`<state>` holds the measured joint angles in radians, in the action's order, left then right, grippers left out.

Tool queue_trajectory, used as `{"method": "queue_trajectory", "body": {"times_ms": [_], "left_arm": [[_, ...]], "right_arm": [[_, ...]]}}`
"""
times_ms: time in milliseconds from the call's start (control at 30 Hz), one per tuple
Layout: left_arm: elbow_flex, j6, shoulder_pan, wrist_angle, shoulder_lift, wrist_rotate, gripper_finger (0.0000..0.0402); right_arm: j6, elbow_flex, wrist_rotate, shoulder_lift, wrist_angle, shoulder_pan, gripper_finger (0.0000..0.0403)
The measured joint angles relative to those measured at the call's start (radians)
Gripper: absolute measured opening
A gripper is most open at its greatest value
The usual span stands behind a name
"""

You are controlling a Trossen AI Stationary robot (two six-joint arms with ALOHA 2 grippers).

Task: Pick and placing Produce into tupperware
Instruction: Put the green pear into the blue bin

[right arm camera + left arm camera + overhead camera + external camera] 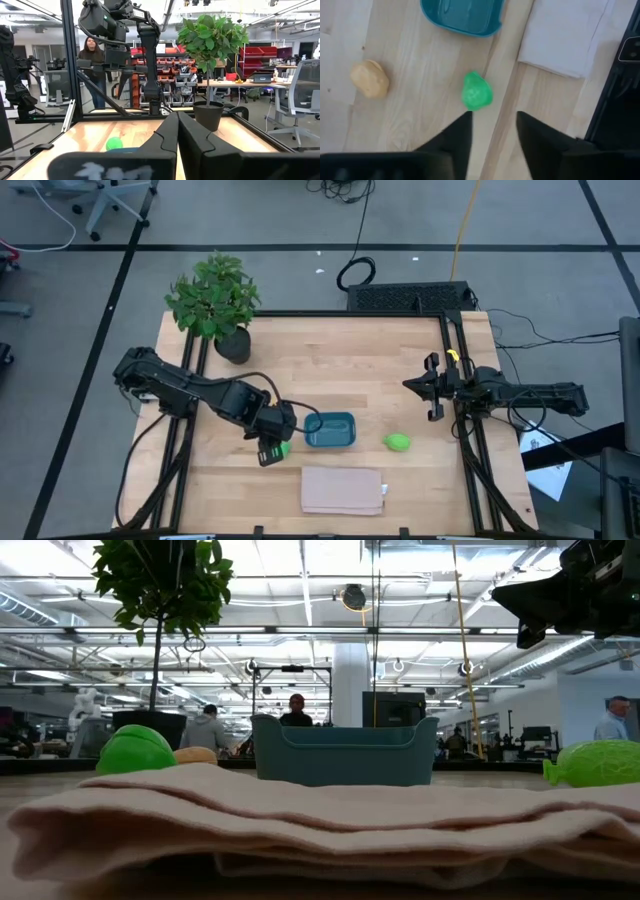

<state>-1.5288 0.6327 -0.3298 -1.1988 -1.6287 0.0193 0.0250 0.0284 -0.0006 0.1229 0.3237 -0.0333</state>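
— Which arm is sitting nearer the green fruit (477,91)?

— The left gripper (492,131), fingers spread apart, is hovering just over it, beside the blue tub (331,430) (still empty).

— And the right gripper (434,387)?

— Waiting well apart at the table's edge, fingers pressed together.

Robotics lab — open hall, red parts shelving (172,65), desks, office chair (301,95), ceiling strip lights (300,585)
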Motion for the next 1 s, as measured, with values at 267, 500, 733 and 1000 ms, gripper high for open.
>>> {"method": "queue_trajectory", "body": {"times_ms": [267, 500, 733, 1000], "left_arm": [[0.0, 0.004, 0.0, 0.0, 0.0, 0.0, 0.0275], [0.0, -0.012, 0.001, -0.001, 0.0, 0.0, 0.0315], [0.0, -0.029, 0.001, 0.027, -0.008, -0.023, 0.0324], [0.001, -0.055, -0.007, 0.026, -0.074, -0.011, 0.0324]], "right_arm": [[-0.001, 0.0, 0.0, 0.0, 0.0, 0.0, 0.0], [-0.002, 0.0, 0.0, 0.0, -0.001, 0.0, 0.0], [-0.002, 0.0, 0.0, 0.0, -0.001, 0.0, 0.0], [-0.002, 0.0, 0.0, 0.0, -0.006, 0.0, 0.0]]}}
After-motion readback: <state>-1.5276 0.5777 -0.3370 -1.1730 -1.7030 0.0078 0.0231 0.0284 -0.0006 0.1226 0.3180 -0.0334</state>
